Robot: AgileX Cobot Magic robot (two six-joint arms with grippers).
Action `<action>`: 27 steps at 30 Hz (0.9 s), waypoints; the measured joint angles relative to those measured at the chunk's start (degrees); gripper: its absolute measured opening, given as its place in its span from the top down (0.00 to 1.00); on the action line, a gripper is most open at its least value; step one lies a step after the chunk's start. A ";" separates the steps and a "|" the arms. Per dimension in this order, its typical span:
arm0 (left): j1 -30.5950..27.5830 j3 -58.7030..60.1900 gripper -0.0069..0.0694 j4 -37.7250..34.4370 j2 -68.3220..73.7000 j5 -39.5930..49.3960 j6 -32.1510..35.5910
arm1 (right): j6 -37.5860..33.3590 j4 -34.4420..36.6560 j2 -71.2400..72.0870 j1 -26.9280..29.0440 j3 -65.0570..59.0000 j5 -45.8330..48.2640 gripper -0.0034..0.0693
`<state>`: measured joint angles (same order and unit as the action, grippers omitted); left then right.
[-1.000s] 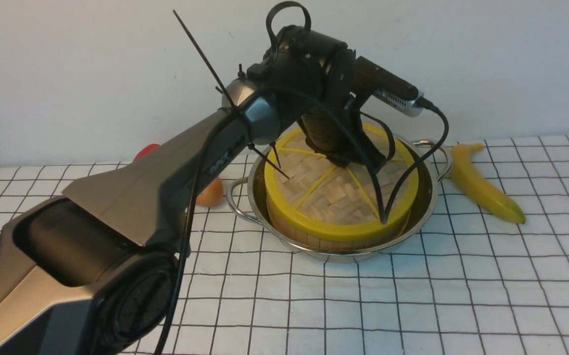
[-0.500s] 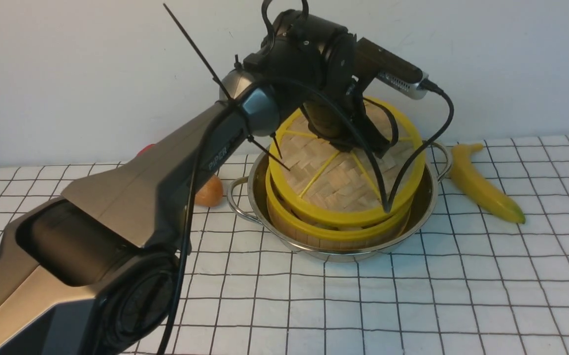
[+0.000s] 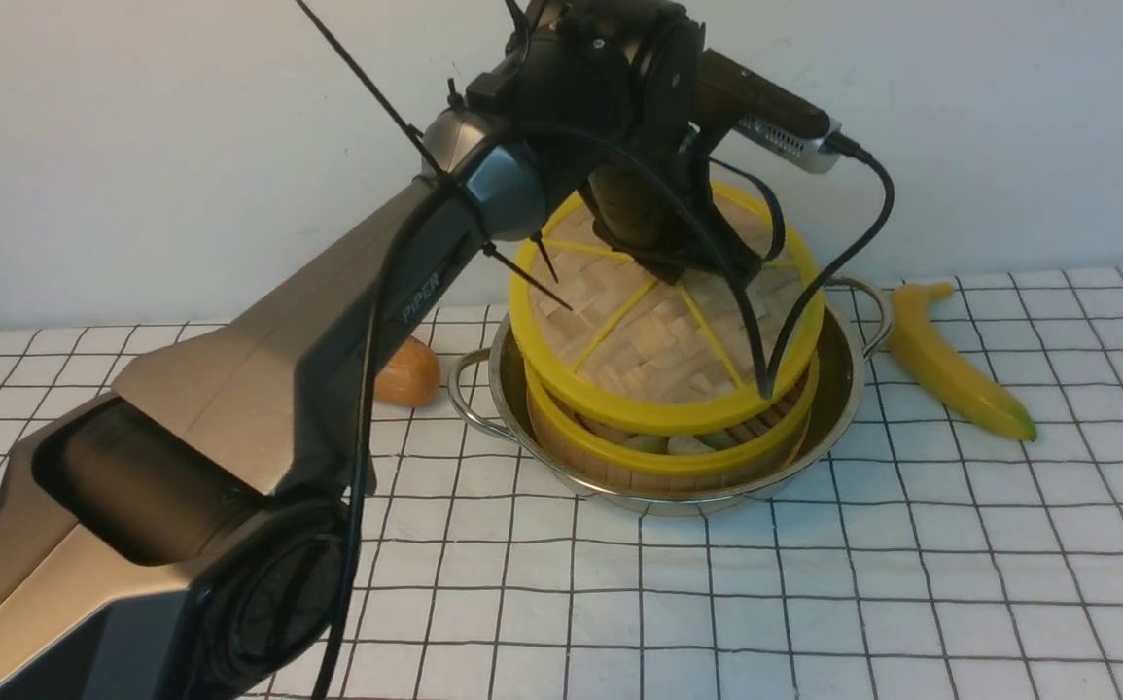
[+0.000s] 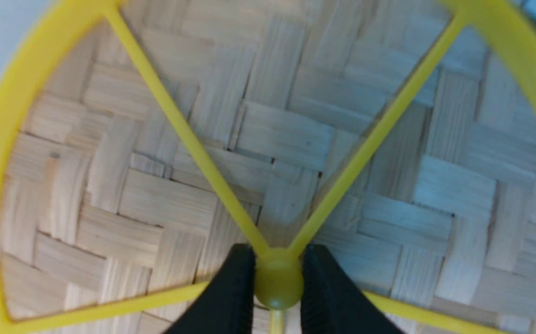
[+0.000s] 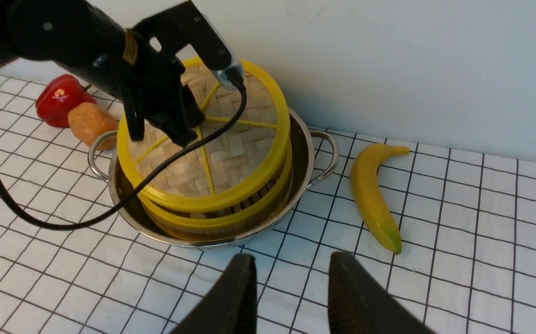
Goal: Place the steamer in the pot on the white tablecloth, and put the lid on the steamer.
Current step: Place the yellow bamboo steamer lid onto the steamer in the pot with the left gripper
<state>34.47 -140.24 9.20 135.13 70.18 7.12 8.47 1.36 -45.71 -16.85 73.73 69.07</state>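
Observation:
The steamer sits in the pot on the white tablecloth. My left gripper is shut on the yellow hub of the lid and holds it tilted just above the steamer, its near edge raised off the rim. In the left wrist view the lid fills the frame, with the gripper clamped on the hub. The right wrist view shows the lid, steamer and pot. My right gripper is open and empty above the cloth, nearer than the pot.
A banana lies on the cloth right of the pot. An orange-brown piece lies left of the pot, with a red pepper beside it. My left arm reaches across the left half of the table. A white wall stands close behind.
The lid lay flat on the steamer one second ago. My left gripper has risen with it, so the lid now hangs tilted above the steamer with a gap showing.

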 joint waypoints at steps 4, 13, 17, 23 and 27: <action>0.00 -2.68 0.75 0.04 0.00 0.08 -0.09 | 0.00 0.03 -1.75 0.00 0.00 0.00 0.62; 0.00 -2.87 0.75 -2.16 1.76 0.24 -0.09 | 0.00 0.24 -2.36 0.00 0.00 -0.54 0.62; 0.00 -2.87 0.75 -1.93 2.87 0.24 -0.09 | 0.00 0.24 -2.29 0.00 0.00 -0.54 0.62; 0.00 -2.87 0.75 -1.23 3.98 0.24 -0.09 | 0.00 0.24 -2.29 0.00 0.00 -0.54 0.62; 0.00 -2.87 0.75 -1.30 4.39 0.24 -0.03 | 0.00 0.24 -2.29 0.00 0.00 -0.54 0.62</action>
<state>34.47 -143.11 7.90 139.52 70.43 7.09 8.47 1.60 -48.00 -16.85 73.73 68.52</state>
